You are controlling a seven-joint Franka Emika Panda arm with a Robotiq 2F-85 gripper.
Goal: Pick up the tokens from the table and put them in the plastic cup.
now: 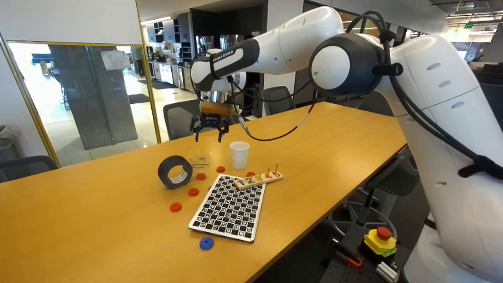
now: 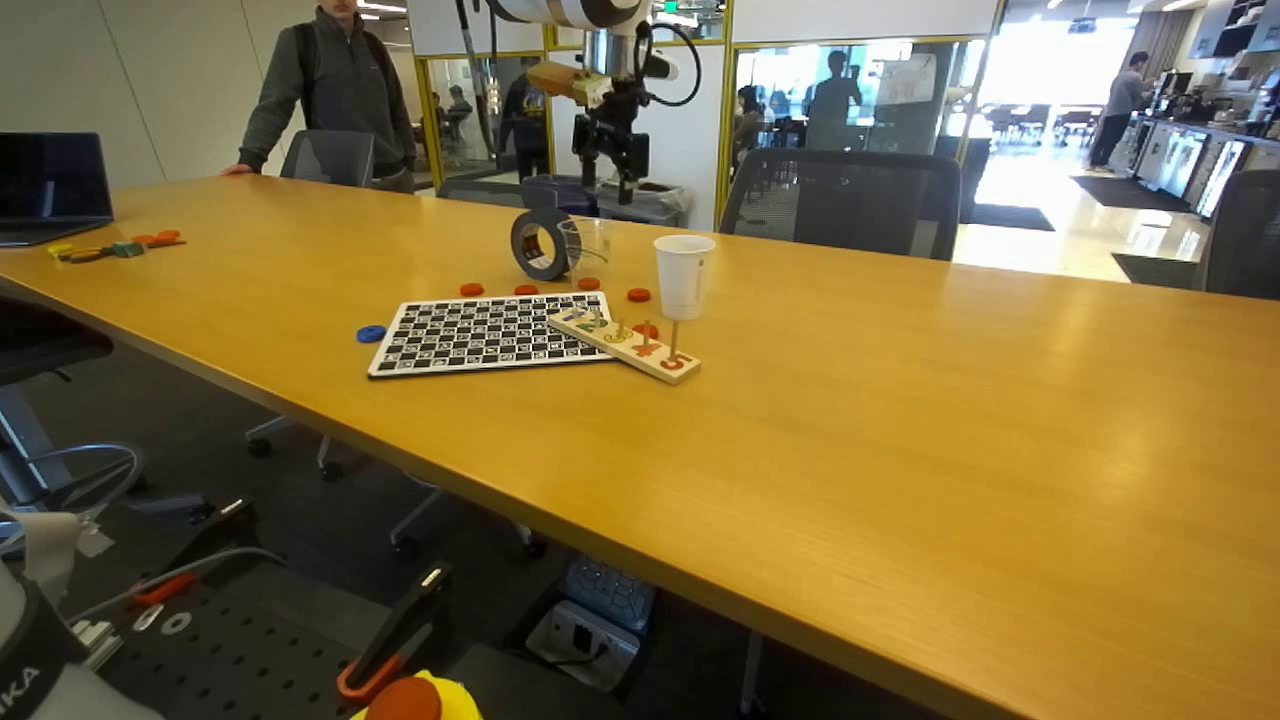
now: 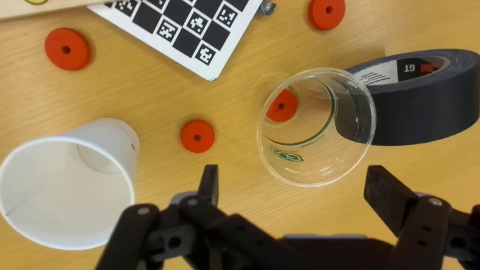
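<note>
My gripper (image 3: 292,176) stands open above the table (image 1: 129,232), its fingers (image 3: 210,183) wide apart with nothing between them. Just past the fingertips in the wrist view is the clear plastic cup (image 3: 287,154), upright, with a green print. A red token (image 3: 282,105) shows at its bottom and appears to lie inside. Other red tokens lie loose: one (image 3: 197,136) between the two cups, one (image 3: 68,49) near the peg board, and two (image 1: 193,192) (image 1: 175,206) beside the checkered board. A blue token (image 1: 206,243) sits at the board's near end.
A white opaque cup (image 3: 67,191) stands upright beside the plastic cup. The black tape roll (image 1: 175,172) stands on edge close to the plastic cup. A numbered peg board (image 1: 258,180) rests partly on the checkered board (image 1: 232,210). A person (image 2: 345,90) stands at the table's far end.
</note>
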